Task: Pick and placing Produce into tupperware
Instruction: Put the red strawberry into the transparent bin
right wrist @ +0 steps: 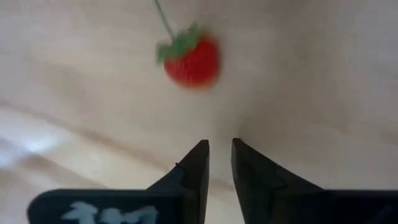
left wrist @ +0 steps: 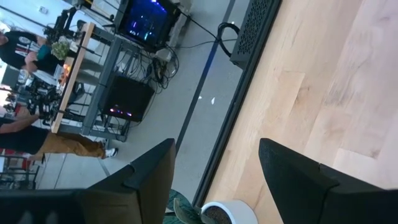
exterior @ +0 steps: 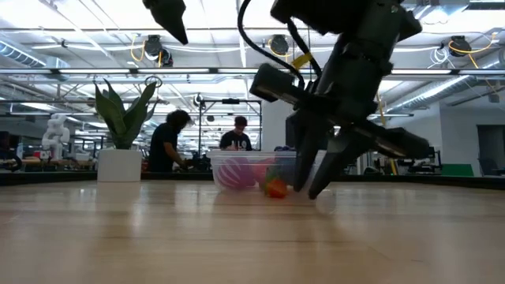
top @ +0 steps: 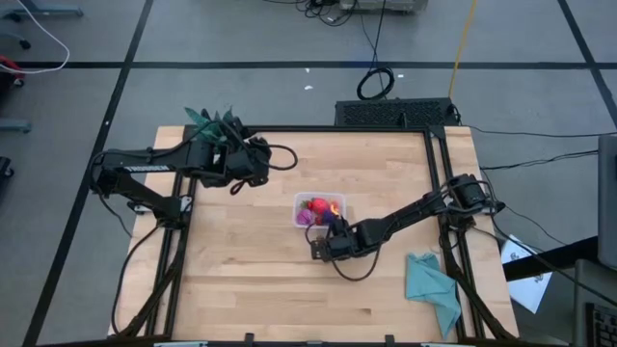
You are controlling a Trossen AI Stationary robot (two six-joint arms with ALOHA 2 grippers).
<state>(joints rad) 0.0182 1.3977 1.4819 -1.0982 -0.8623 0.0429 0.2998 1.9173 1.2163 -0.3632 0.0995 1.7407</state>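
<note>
The clear tupperware (top: 320,210) stands mid-table and holds a magenta ball (top: 307,218), red pieces (top: 318,204) and a dark purple cluster (top: 328,219); it also shows in the low view (exterior: 251,169). A small red strawberry (right wrist: 193,59) with a green top lies on the wood ahead of my right gripper (right wrist: 221,155). That gripper (top: 321,249) points down just near of the tupperware, empty, with only a narrow gap between its fingers. My left gripper (left wrist: 217,168) is open and empty, raised at the far left beside the potted plant (top: 212,120).
A teal cloth (top: 431,287) lies at the table's near right. The plant's white pot (exterior: 120,164) stands at the far left corner. A dark box (top: 393,113) sits beyond the far edge. People show in the room behind (exterior: 167,142).
</note>
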